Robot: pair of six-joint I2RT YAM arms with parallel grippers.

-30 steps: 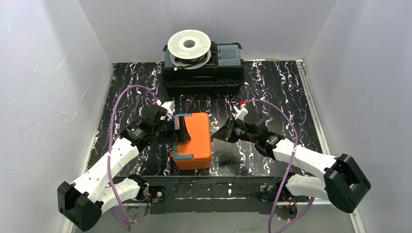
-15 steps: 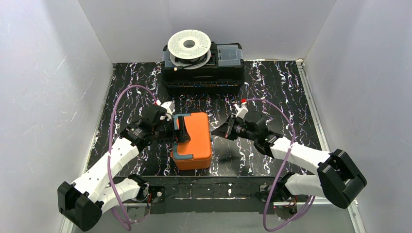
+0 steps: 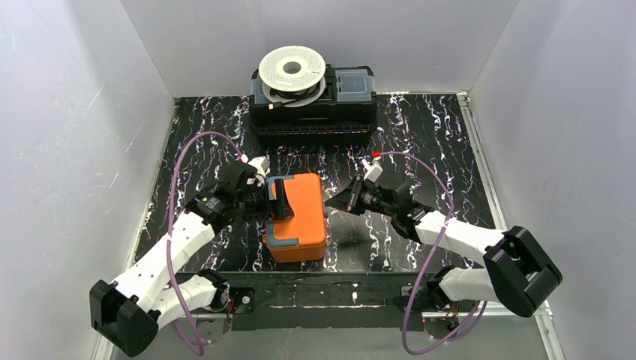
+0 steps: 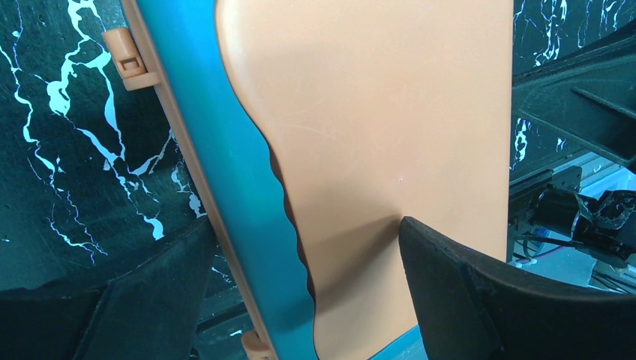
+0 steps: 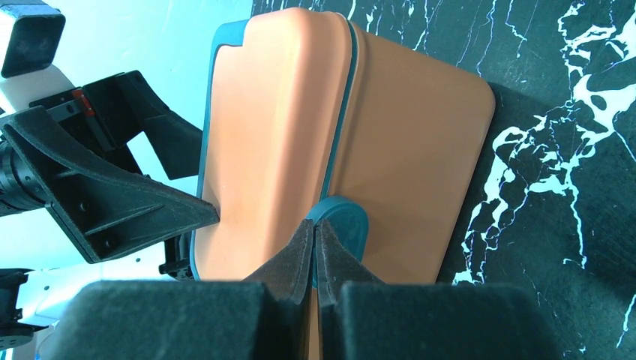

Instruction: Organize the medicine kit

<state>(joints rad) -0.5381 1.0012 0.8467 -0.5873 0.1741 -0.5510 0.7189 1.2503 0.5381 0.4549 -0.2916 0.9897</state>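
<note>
The medicine kit [image 3: 300,217] lies closed in the middle of the marbled mat, orange lid up, teal rim along its left and near edges. My left gripper [image 3: 279,206] straddles its left edge with jaws wide: in the left wrist view one finger [image 4: 465,285] rests on the lid of the medicine kit [image 4: 375,112], the other stands beside the rim over the mat. My right gripper [image 3: 330,208] is shut, and in the right wrist view its tips [image 5: 315,225] meet at the teal latch [image 5: 346,225] on the kit's right side, nothing between them.
A black toolbox [image 3: 313,112] stands at the back of the mat, with a white spool [image 3: 292,69] on top. White walls close in left, right and behind. Purple cables loop above both arms. The left arm's finger [image 5: 112,202] shows in the right wrist view.
My right gripper has shut and slid left, up to the kit's latch. The left gripper and the kit have stayed in place.
</note>
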